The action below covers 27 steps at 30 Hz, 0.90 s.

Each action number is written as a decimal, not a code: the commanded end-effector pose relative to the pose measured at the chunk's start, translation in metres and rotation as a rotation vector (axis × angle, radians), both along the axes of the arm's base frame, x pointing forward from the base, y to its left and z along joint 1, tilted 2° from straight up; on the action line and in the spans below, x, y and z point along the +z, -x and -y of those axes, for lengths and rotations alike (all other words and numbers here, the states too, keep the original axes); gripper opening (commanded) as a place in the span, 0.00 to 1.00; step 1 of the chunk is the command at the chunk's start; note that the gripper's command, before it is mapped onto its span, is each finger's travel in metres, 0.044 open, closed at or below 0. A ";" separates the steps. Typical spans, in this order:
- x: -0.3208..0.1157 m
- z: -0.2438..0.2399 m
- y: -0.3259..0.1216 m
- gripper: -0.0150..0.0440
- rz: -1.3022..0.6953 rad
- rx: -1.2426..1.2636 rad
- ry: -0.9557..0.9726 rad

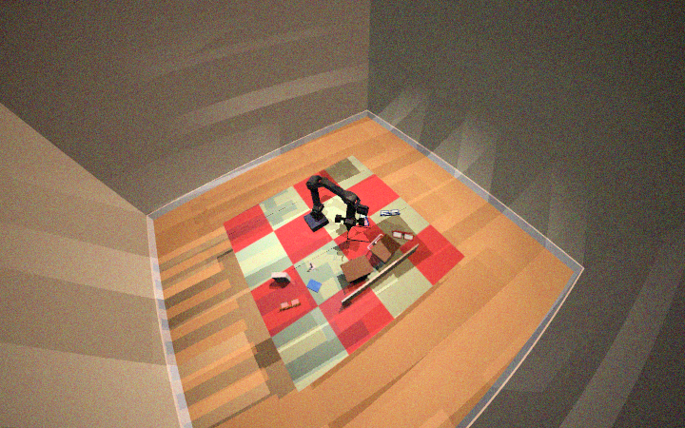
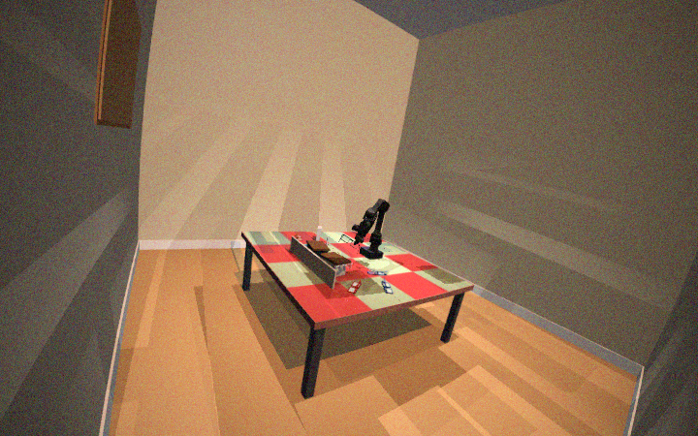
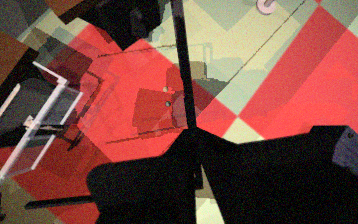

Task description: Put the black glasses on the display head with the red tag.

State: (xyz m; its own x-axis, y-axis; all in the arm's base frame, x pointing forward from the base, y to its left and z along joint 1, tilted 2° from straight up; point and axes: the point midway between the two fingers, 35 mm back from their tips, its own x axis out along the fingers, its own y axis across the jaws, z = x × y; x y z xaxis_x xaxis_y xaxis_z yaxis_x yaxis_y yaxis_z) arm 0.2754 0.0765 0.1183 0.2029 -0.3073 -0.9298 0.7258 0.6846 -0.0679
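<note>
Glasses (image 1: 347, 233) (image 2: 346, 235) (image 3: 183, 65) hang from the pincer (image 1: 349, 224) (image 2: 357, 243) (image 3: 191, 133), its fingers closed on them, above the checkered table (image 1: 298, 242) (image 2: 334, 305) (image 3: 300, 95).

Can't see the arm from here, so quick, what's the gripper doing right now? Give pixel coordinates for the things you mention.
Gripper (image 1: 348, 227) (image 2: 356, 242) (image 3: 191, 133): closed on the black glasses (image 1: 358, 240) (image 2: 345, 235) (image 3: 185, 75), held above the table.

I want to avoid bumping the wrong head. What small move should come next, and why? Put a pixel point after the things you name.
I'd lift the gripper (image 1: 349, 224) (image 2: 359, 241) (image 3: 191, 133) slightly, fingers shut, before going sideways: the black glasses (image 1: 347, 233) (image 2: 347, 236) (image 3: 185, 65) hang from it with long temples sticking out, near two brown-topped heads (image 1: 356, 268) (image 2: 317, 246) (image 3: 12, 65), and I can't make out the red tag.
</note>
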 end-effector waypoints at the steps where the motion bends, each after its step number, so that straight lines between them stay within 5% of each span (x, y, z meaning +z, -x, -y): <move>1: 0.004 -0.007 -0.003 0.25 0.062 -0.079 -0.006; 27: 0.022 -0.059 -0.001 0.25 0.493 -0.663 -0.174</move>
